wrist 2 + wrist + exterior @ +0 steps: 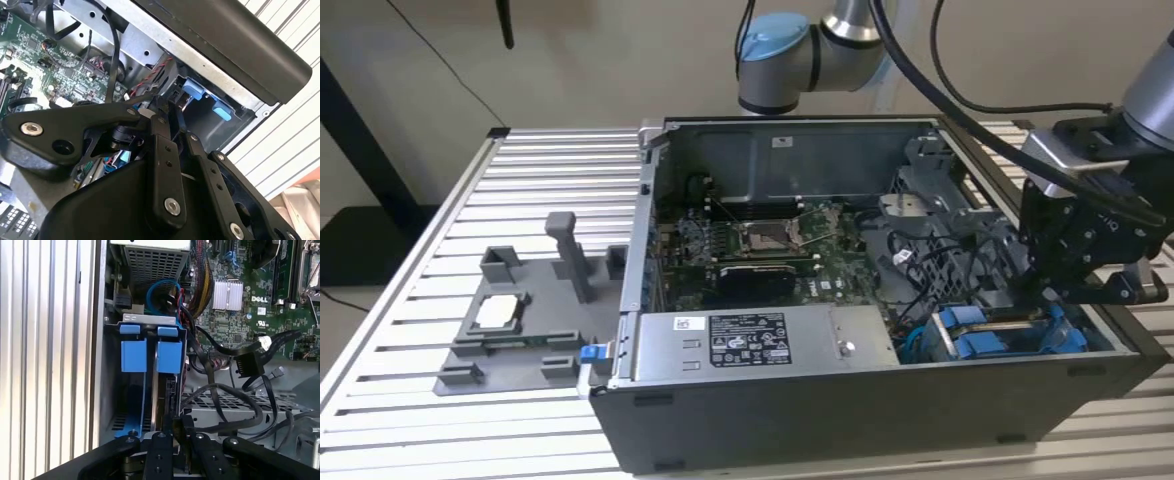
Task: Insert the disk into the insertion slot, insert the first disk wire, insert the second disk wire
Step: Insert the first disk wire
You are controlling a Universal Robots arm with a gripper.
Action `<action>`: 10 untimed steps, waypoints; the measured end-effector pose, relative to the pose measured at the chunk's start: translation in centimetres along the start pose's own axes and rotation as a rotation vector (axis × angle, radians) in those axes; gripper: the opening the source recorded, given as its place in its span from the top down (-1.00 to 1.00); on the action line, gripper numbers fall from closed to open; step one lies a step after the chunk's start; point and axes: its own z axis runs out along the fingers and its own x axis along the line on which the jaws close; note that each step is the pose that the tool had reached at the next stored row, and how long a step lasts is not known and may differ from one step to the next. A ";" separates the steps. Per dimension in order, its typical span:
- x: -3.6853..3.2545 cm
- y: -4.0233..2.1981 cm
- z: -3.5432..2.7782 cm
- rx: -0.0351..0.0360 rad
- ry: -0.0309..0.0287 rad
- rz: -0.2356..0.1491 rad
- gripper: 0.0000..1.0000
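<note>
The disk (169,390) stands edge-on inside the insertion slot (112,390), its blue carrier (168,356) beside a second blue carrier (134,354). In the exterior view the blue carriers (994,335) sit in the case's near corner on the exterior view's right, and my gripper (1051,296) hangs just above them. In the first wrist view my gripper (178,427) is over the disk's dark end, its fingers drawn close on a small black connector of a disk wire (235,399) that loops away beside it. The narrow gap between the fingers (161,150) also shows in the second wrist view.
Another black connector (248,365) hangs loose on its cable over the motherboard (280,305). The power supply (747,345) fills the case's near left part in the exterior view. A grey printed fixture (520,330) with upright posts lies on the slatted table (400,330), outside the case on the exterior view's left.
</note>
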 end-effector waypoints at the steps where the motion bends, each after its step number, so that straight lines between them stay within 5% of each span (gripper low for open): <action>1: 0.01 0.00 0.04 0.0002 0.0002 0.002 0.62; 10: 0.05 -0.01 0.55 0.0011 0.0001 0.015 0.62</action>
